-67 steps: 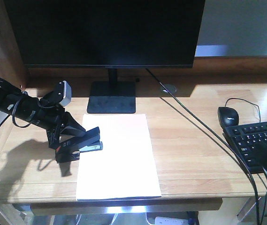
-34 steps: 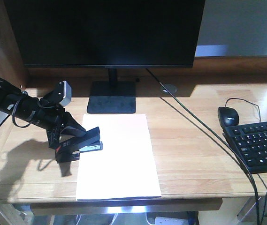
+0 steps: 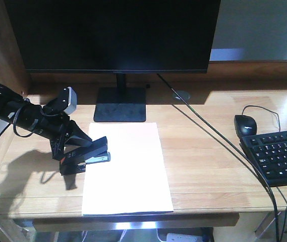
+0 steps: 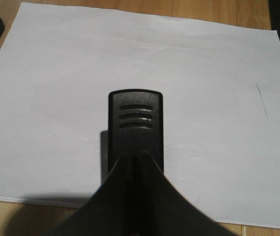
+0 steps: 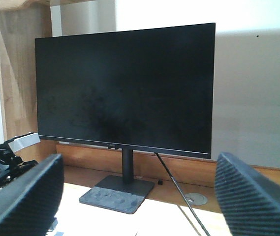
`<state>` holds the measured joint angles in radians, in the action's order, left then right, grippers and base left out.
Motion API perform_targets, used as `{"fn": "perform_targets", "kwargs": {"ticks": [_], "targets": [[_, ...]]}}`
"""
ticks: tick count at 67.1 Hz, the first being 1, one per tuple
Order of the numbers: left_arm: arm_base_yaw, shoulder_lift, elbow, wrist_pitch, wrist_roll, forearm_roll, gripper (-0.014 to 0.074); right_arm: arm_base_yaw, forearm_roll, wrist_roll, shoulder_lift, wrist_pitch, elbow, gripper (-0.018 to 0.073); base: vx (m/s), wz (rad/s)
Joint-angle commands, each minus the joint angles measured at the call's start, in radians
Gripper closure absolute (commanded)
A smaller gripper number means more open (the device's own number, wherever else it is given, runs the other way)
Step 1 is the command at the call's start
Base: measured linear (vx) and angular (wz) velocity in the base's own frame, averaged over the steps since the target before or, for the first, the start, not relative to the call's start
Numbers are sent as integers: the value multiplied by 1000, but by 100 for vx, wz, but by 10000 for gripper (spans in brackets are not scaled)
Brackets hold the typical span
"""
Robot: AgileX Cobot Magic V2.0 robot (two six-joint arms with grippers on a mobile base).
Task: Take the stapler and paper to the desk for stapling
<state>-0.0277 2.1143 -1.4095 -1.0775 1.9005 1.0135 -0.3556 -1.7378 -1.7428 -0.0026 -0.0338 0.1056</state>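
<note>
Desk (image 3: 209,166): paper (image 3: 133,171), monitor (image 3: 120,103), mouse (image 3: 245,124), keyboard (image 3: 279,154)

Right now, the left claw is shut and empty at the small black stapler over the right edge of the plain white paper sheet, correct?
Not quite. The left claw is shut and empty at the small black stapler over the left edge of the plain white paper sheet, not the right; the exterior front-facing view shows it.

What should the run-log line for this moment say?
left gripper: shut and empty at stapler, nose over left edge of paper | paper: flat on desk | right gripper: open, empty, facing monitor
</note>
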Motion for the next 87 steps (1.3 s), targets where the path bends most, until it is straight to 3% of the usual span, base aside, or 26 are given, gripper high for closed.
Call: {"fn": "perform_targets", "kwargs": {"ticks": [1,42,55,87], "targets": [[-3,-53,-23,-34,-8,56,603,5,-44,11,11,22,26,-29,0,0],[-3,-50,-23,-64,-8,58,603,5,-45,11,11,18,26,-29,0,0],[-15,-50,-24,-62,-6,116,603,5,-45,11,11,18,26,-29,0,0],[-78,-48,-32,67,-7,130,603,5,-45,11,11,18,26,-29,0,0]]}}
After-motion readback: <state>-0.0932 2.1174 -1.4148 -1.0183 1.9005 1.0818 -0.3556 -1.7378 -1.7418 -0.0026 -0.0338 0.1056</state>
